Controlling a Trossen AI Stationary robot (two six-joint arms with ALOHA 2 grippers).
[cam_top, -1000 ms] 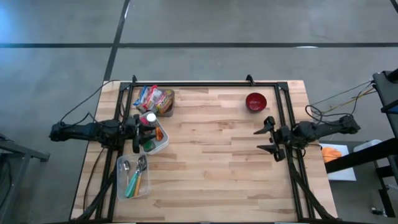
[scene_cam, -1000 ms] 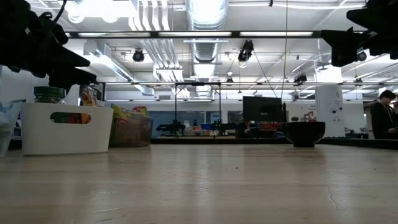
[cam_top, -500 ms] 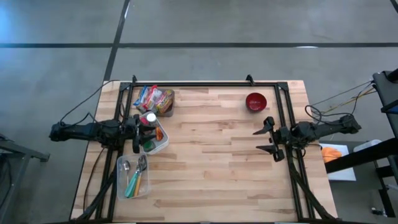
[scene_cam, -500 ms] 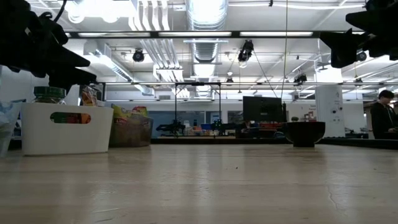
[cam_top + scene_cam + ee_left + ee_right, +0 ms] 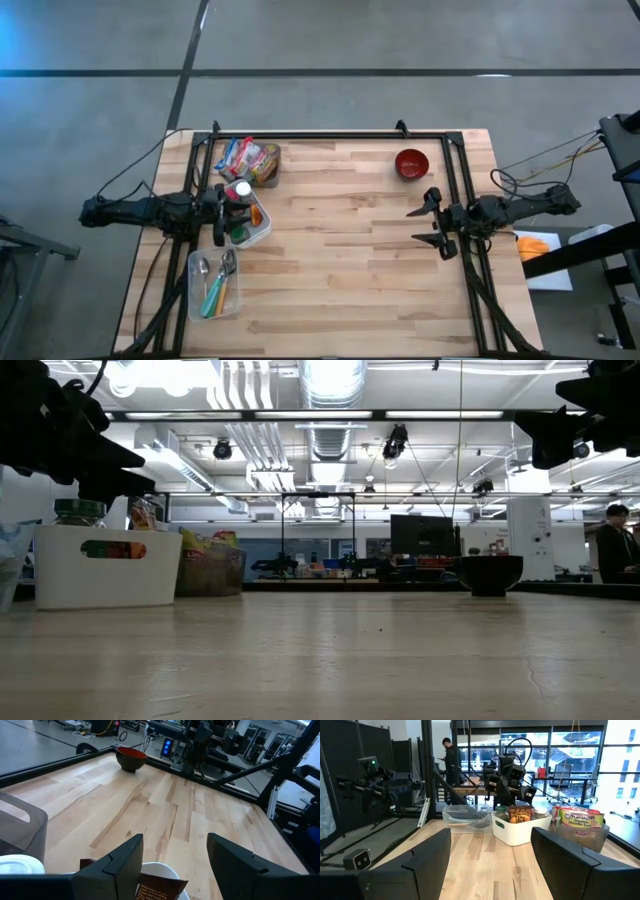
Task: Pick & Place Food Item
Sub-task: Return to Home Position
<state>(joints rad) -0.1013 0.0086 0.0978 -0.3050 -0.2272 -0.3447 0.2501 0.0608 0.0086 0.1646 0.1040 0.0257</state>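
The left gripper [image 5: 224, 212] hung over the white bin [image 5: 266, 222] by the left edge of the wooden table [image 5: 340, 270]. Its two fingers were spread apart and held nothing.

The white bin had food in it. There was a jar with a white lid [image 5: 241, 189] and some small packs. Just beside the white bin, lower in the high view, sat the clear bin [image 5: 191, 285]. Spoons [image 5: 215, 280] lay inside it. Two were shiny and the others had bright handles.

On the other side of the white bin, at the left corner of the table, stood a grey bin [image 5: 270, 180]. It was full of ramen noodle packs [image 5: 248, 157].

The right gripper [image 5: 428, 222] hung by the right edge of the table, above the wood. Its fingers were spread wide and held nothing too. A red bowl [image 5: 412, 163] sat alone near the right corner, apart from the right gripper. The middle of the table was bare wood.

A person [image 5: 617, 550] stood far off in the room behind the table.
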